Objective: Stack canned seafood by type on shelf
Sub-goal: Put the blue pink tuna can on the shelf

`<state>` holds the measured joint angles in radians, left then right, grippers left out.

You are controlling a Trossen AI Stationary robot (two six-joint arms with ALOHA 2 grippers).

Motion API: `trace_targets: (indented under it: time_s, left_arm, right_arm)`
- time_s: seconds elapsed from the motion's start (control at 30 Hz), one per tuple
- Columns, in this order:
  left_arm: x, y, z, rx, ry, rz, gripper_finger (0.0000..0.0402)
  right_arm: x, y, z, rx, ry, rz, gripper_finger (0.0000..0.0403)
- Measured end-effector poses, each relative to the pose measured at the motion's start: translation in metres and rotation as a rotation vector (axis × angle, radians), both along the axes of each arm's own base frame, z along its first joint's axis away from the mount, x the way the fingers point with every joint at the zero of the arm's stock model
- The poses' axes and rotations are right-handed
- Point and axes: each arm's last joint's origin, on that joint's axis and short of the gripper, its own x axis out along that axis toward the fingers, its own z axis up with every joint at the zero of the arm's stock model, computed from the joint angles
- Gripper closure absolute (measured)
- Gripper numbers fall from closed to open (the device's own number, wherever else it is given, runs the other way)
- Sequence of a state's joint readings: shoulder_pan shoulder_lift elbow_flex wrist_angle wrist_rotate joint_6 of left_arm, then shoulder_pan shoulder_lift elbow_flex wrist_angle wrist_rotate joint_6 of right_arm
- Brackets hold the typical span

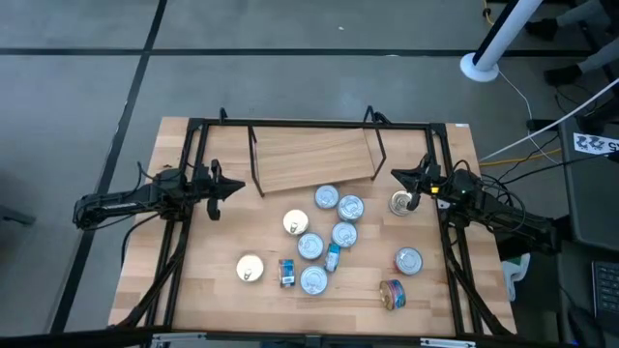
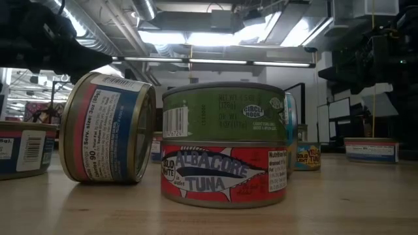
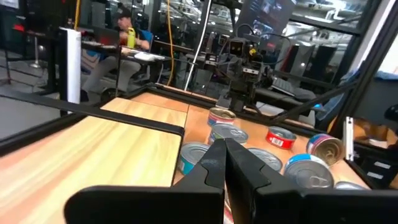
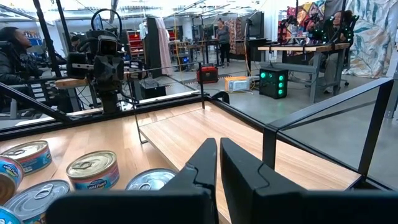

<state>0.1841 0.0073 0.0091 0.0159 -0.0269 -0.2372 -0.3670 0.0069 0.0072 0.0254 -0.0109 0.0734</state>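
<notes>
Two pincers: left pincer (image 1: 235, 187) and right pincer (image 1: 397, 175) closed, empty, flanking shelf (image 1: 314, 158).
Table (image 1: 203, 280): tins (image 1: 327, 237) scattered.
Room: workshop.

The shelf (image 1: 311, 159) sits bare and a bit crooked at the table's back. The tins (image 1: 329, 238) are scattered in front, mostly flat, a couple tipped on edge.
</notes>
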Motion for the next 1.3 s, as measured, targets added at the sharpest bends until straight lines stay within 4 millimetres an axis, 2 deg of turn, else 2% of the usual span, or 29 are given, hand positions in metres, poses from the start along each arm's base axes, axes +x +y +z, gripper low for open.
trace_targets:
  time_s: [0.17, 0.5, 0.67, 0.97, 1.3]
  left_arm:
    - [-0.0002, 0.0010, 0.0000, -0.031, -0.008, 0.034, 0.0376]
    - [-0.0002, 0.0009, 0.0005, -0.212, -0.054, 0.028, 0.0223]
    - [0.0000, 0.0000, 0.0005, -0.293, -0.067, -0.005, 0.0172]
    - [0.0000, 0.0000, 0.0005, -0.382, -0.087, -0.007, 0.0132]
    - [-0.0001, 0.0005, 0.0003, -0.376, -0.087, 0.013, 0.0128]
  right_arm:
    - [0.0000, 0.0000, 0.0001, 0.000, 0.000, 0.000, 0.0379]
    - [0.0000, 0.0000, 0.0000, 0.000, 0.000, 0.000, 0.0379]
    - [0.0000, 0.0000, 0.0001, 0.000, 0.000, 0.000, 0.0379]
    - [0.0000, 0.0000, 0.0000, 0.000, 0.000, 0.000, 0.0379]
    - [0.0000, 0.0000, -0.0001, 0.000, 0.000, 0.000, 0.0379]
